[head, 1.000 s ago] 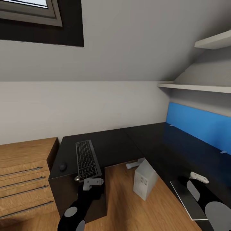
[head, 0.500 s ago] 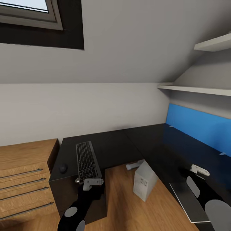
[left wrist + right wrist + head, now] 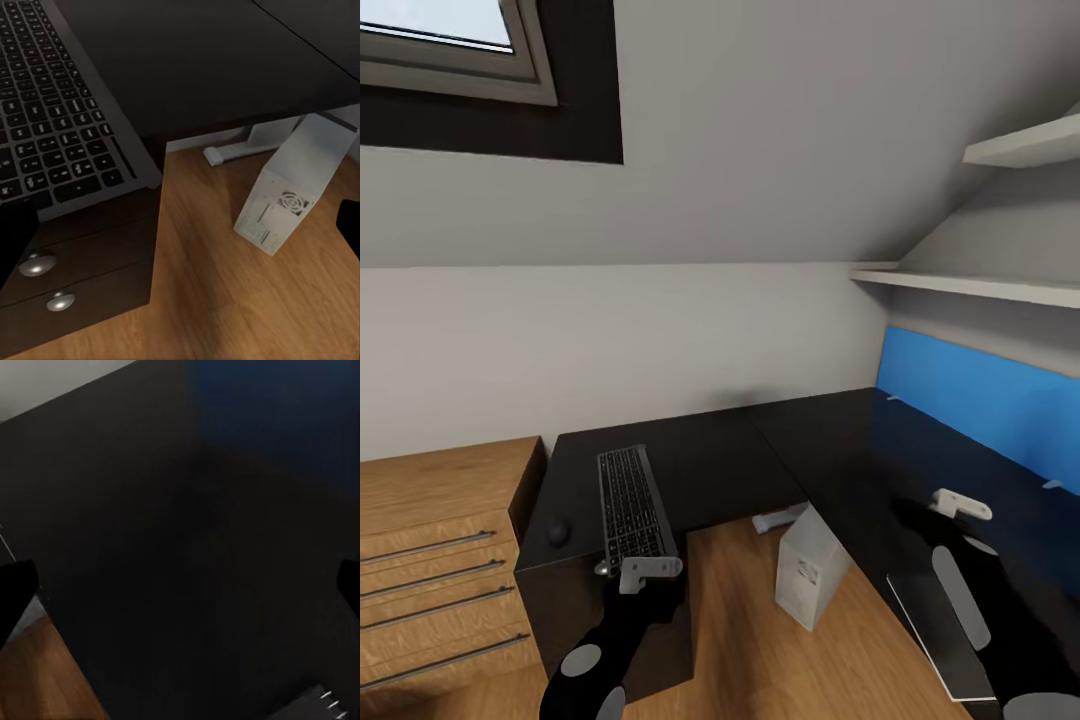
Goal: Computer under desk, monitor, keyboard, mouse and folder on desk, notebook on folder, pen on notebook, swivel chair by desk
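— While I look down from the head camera, tell me where the task's things sit.

— On my feed the keyboard [image 3: 631, 505] lies on the left wing of the black worktop [image 3: 720, 460], its near end reaching the front edge. The mouse [image 3: 558, 530] sits just beside it, toward the wooden drawer cabinet [image 3: 430, 560]. The computer [image 3: 812, 565] stands tilted on the wooden floor [image 3: 750, 630] in the crook of the L, near a white desk leg [image 3: 778, 519].

— And the pincers?

— My left pincer [image 3: 650, 568] hangs at the keyboard's near end; my right pincer [image 3: 962, 506] hovers over the right wing, beneath the blue wall panel [image 3: 980, 395].

— Left wrist camera?

— Keyboard [image 3: 52, 120] overhanging the drawer front a little, two silver knobs [image 3: 37, 264] below, the computer [image 3: 289, 191] on the floor. Dark fingertips [image 3: 16, 232] sit at opposite frame edges, so that pincer is spread.

— Right wrist?

— Mostly dark worktop [image 3: 180, 547]. Fingertips [image 3: 15, 585] stand far apart, spread too. A pale thing at the corner could be a notebook; I can't tell.
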Motion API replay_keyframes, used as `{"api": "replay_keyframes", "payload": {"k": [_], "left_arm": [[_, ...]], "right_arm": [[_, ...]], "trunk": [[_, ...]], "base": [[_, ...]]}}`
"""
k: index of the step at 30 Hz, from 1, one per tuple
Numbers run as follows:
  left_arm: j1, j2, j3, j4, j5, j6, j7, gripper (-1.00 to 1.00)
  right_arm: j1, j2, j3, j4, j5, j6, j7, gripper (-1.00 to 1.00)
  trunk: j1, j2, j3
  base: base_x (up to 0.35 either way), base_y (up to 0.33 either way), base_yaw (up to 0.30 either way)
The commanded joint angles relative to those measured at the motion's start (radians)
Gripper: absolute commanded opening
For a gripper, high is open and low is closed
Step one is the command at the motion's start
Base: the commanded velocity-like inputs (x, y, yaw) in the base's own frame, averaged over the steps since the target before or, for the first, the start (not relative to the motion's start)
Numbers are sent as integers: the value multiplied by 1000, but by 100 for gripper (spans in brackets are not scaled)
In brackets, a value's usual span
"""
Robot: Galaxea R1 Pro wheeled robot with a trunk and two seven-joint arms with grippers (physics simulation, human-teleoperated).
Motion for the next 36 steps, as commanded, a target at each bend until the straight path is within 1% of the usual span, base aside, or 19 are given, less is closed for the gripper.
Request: {"api": "replay_keyframes", "payload": {"k": [1, 3, 4, 5, 6, 7, 19, 21, 27, 36], "left_arm": [[-1, 0, -1, -1, 11, 3, 10, 100], [-1, 0, -1, -1, 11, 3, 10, 100], [-1, 0, -2, -1, 11, 4, 10, 100], [-1, 0, -2, -1, 11, 4, 10, 100], [-1, 0, -1, -1, 11, 4, 10, 100], [-1, 0, -2, -1, 11, 4, 10, 100], [-1, 1, 2, 1, 11, 3, 10, 100], [-1, 2, 4, 2, 11, 2, 10, 100], [-1, 2, 6, 3, 11, 2, 9, 100], [-1, 0, 7, 3, 12, 2, 9, 100]], "right_arm": [[20, 7, 1, -50, -11, 22, -14, 100], [54, 23, 1, -130, -11, 55, -27, 100], [80, 40, 1, -192, -11, 85, -42, 100], [89, 49, 1, -216, -12, 99, -49, 100], [115, 79, -3, -283, -12, 160, -74, 100], [121, 88, -6, -298, -12, 178, -80, 100], [127, 99, -9, -316, -12, 191, -88, 100], [127, 110, -11, -319, -11, 192, -88, 100], [127, 118, -13, -319, -10, 191, -87, 100], [127, 119, -14, -329, -11, 186, -87, 100]], "trunk": [[0, -1, -1], [0, -1, -1], [0, -1, -1], [0, -1, -1], [0, -1, -1], [0, -1, -1], [0, -1, -1], [0, -1, -1], [0, -1, -1], [0, -1, -1]], "base": [[0, 0, 0], [0, 0, 0], [0, 0, 0], [0, 0, 0], [0, 0, 0], [0, 0, 0], [0, 0, 0], [0, 0, -20], [-10, 9, -159], [-192, 172, -41]]}}
